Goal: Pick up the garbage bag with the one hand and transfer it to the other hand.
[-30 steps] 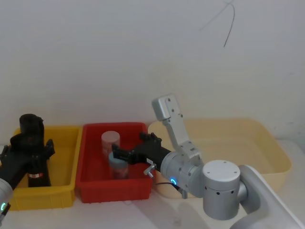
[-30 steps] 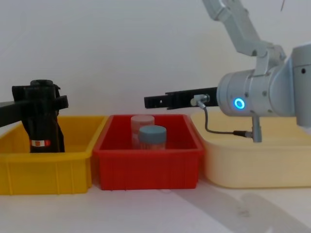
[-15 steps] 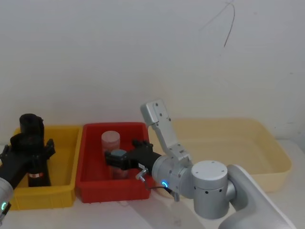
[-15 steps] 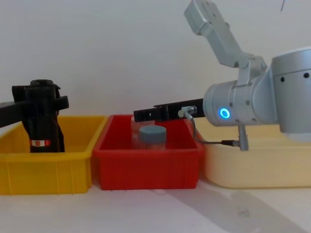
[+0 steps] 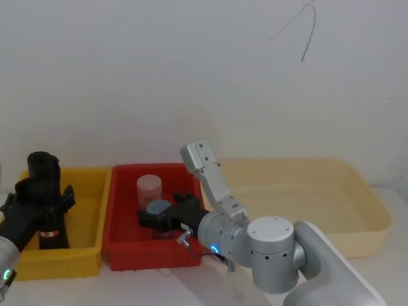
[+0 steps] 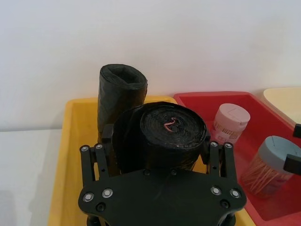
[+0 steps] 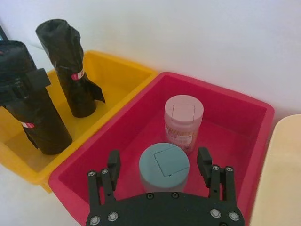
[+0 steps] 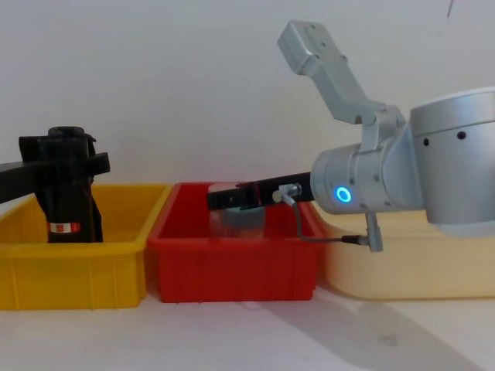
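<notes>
The garbage bag (image 6: 162,123), a black roll, stands in the yellow bin (image 5: 89,255) at the far left. The one hand, my green-ringed left gripper (image 6: 157,139), is open around that roll, a finger on each side; from the chest it (image 8: 66,164) flanks the roll (image 8: 69,205) near its top. A second black roll (image 6: 121,89) stands just behind. The other hand, my blue-ringed right gripper (image 7: 159,162), is open, low over the red bin (image 7: 235,136), its fingers (image 7: 114,162) flanking a blue-lidded jar (image 7: 164,172). It (image 5: 156,217) is well apart from the garbage bag (image 5: 42,167).
A pink-lidded jar (image 7: 184,117) stands behind the blue-lidded one in the red bin (image 8: 232,267). A wide cream tray (image 5: 357,191) lies to the right. The white wall rises close behind all three containers. The right arm's elbow link (image 8: 325,58) sticks up above the red bin.
The right arm has swung left and dropped, bringing its open fingers down around the blue-lidded jar in the red bin. The left gripper and its roll have stayed put.
</notes>
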You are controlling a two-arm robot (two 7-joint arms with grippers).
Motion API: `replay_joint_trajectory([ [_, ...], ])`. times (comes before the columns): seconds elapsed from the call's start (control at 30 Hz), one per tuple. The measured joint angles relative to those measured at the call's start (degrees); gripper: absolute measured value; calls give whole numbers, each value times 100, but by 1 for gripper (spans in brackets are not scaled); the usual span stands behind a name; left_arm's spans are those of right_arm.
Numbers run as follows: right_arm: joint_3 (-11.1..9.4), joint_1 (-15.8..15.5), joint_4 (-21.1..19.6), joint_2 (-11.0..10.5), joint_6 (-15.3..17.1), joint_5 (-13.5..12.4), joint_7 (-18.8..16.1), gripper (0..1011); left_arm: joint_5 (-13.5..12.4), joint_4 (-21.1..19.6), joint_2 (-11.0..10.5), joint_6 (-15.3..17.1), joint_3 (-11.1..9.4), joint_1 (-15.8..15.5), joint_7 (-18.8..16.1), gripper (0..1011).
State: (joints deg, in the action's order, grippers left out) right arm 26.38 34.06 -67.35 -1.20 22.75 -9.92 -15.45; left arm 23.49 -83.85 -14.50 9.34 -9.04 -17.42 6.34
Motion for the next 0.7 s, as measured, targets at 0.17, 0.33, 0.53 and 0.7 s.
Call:
replay_joint_trajectory([
  [0.17,17,63,179,38,-52,53,-7,1002,0,3,0,0,0,-3,0,1001],
  [0.33,24,104,289,59,-95,99,-16,1001,0,6,0,0,0,-5,0,1001],
  [0.53,28,146,415,82,-145,153,-30,1001,1,7,0,0,0,-5,0,1001],
  [0.7,28,167,472,90,-171,178,-41,1001,1,6,0,0,0,-5,0,1001],
])
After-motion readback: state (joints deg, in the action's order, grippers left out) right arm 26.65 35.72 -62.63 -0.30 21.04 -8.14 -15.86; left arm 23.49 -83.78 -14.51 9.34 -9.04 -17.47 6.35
